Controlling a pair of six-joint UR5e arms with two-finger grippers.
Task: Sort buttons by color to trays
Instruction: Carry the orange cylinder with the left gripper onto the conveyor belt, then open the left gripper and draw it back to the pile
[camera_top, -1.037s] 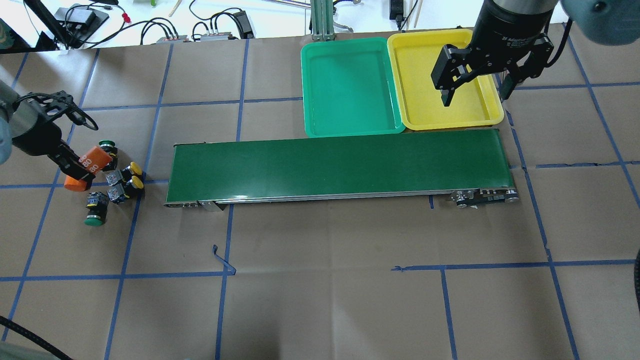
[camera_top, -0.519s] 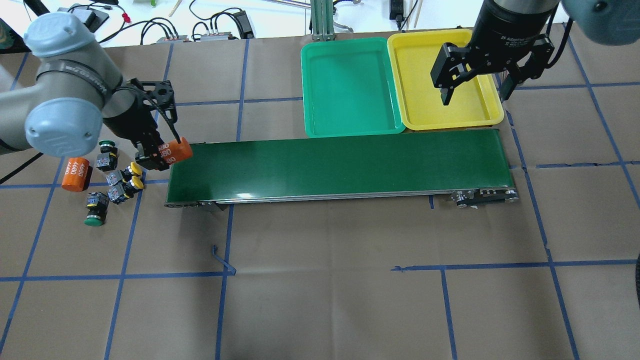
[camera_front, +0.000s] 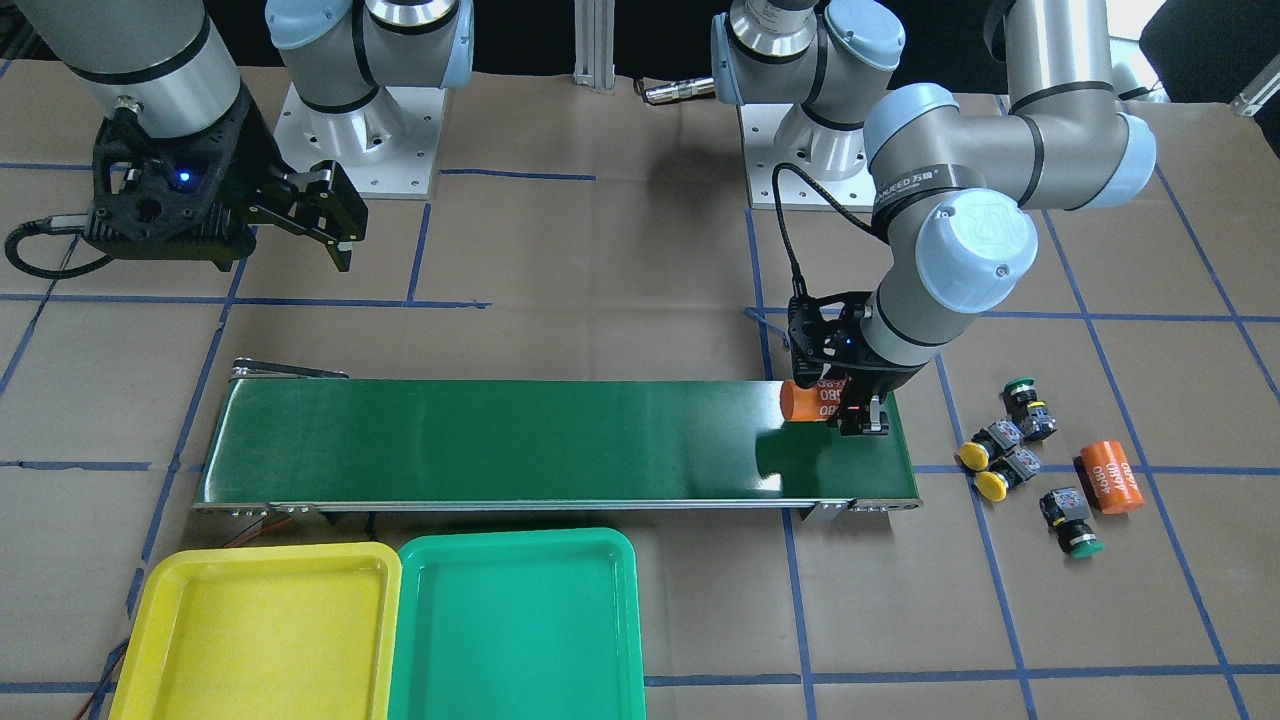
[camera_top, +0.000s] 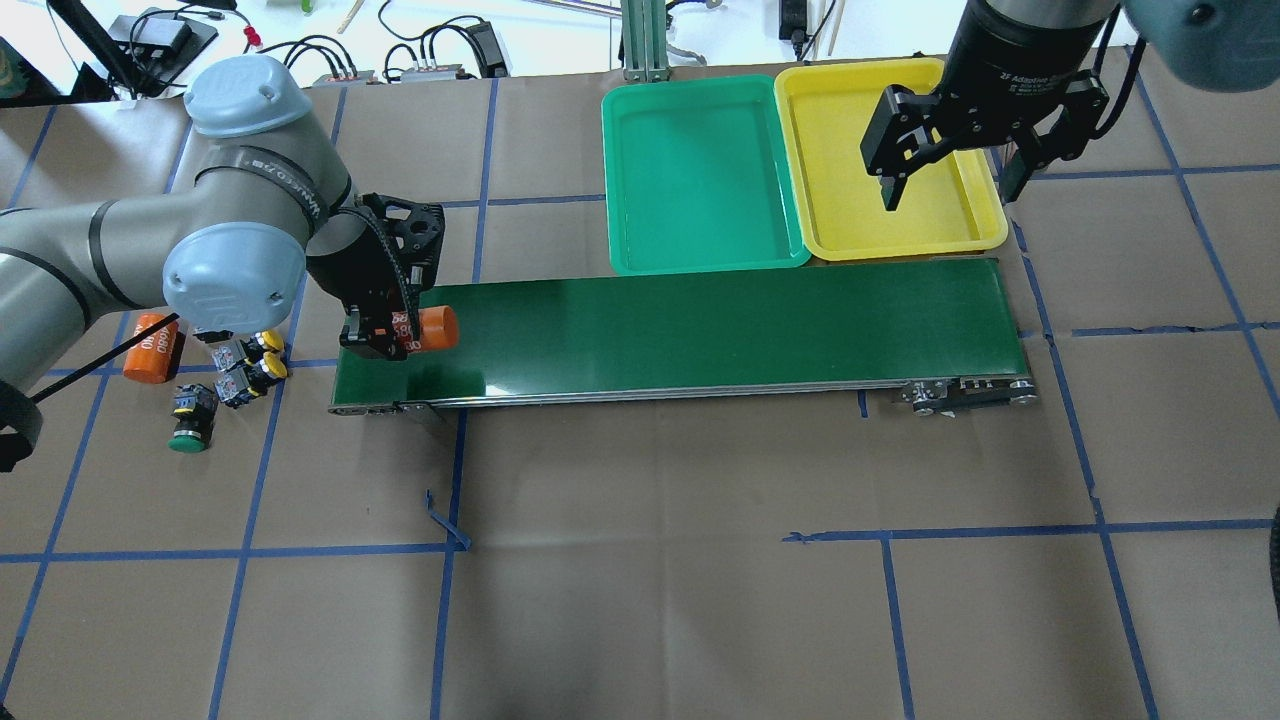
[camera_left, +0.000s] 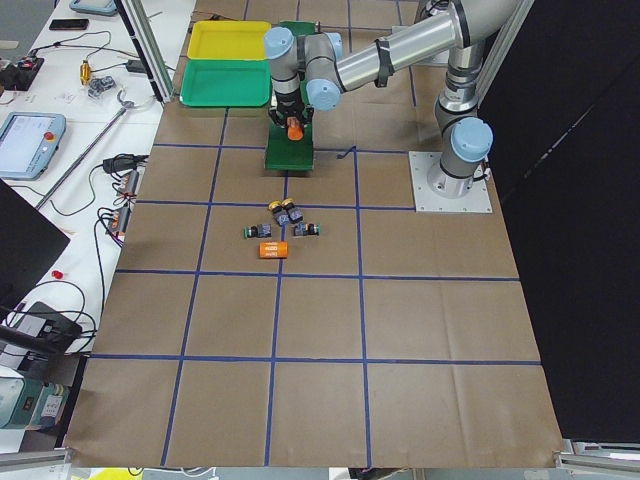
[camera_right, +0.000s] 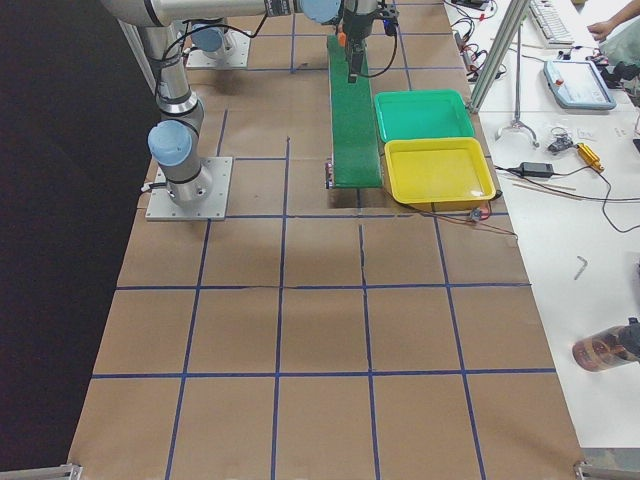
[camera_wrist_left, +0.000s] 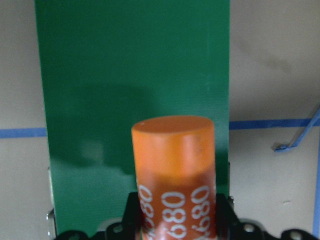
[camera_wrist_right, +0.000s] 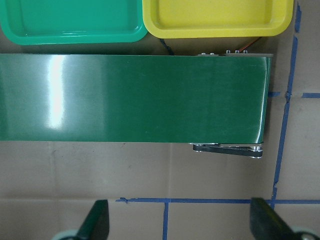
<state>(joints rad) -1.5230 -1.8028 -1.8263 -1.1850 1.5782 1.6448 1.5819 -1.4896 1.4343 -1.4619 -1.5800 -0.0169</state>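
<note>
My left gripper (camera_top: 385, 335) is shut on an orange cylinder printed "4680" (camera_top: 437, 328) and holds it over the left end of the dark green conveyor belt (camera_top: 700, 330). The cylinder is in the lower middle of the left wrist view (camera_wrist_left: 174, 165). Two yellow buttons (camera_front: 975, 457) and two green buttons (camera_front: 1030, 408) lie on the table just off that belt end, beside the gripper. My right gripper (camera_top: 950, 185) is open and empty high above the belt's right part. The green tray (camera_top: 700, 170) sits beside the yellow tray. Both trays hold nothing.
A second orange "4680" cylinder (camera_front: 1110, 477) lies on the table next to the buttons. The belt runs between the buttons and the trays. Cables and equipment lie beyond the table's far edge (camera_top: 420, 60).
My left gripper has carried the orange cylinder from the button cluster rightward onto the belt's left end. The right arm has not moved.
</note>
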